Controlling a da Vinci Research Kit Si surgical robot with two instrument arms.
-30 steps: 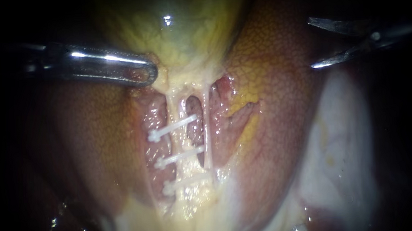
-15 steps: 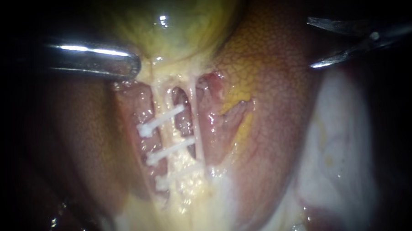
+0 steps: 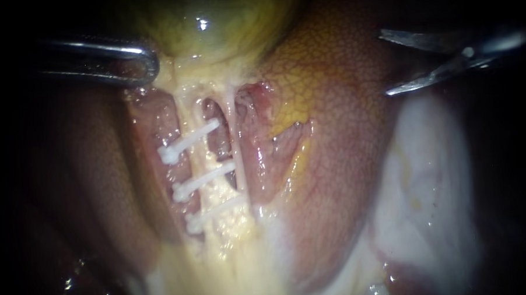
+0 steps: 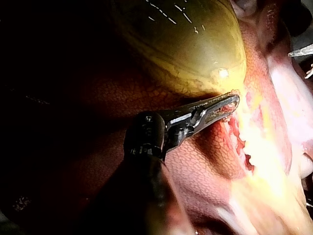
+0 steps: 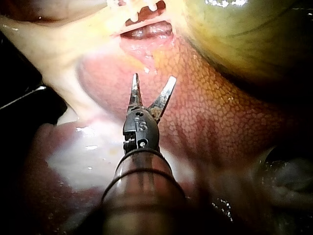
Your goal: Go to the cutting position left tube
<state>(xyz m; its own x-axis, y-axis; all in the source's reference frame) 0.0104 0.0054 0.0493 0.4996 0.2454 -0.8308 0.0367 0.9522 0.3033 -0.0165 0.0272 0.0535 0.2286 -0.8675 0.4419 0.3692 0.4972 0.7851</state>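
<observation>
Left tube (image 3: 204, 159), the pale strand crossed by three white clips (image 3: 188, 142), is shown stretched from the gallbladder's neck down mid-field, just left of the thinner right tube (image 3: 234, 137). Both are flanked by the liver (image 3: 333, 162). The gallbladder (image 3: 212, 21) is held at the far side by the left instrument (image 3: 143, 63), its jaws clamped on the neck tissue. The right instrument (image 3: 384, 63) is seen well apart at far right, blades spread and empty. Since the right tube lies between blades and target, it or the liver could be nicked if the open blades are carried across too low, or a clip could be struck.
</observation>
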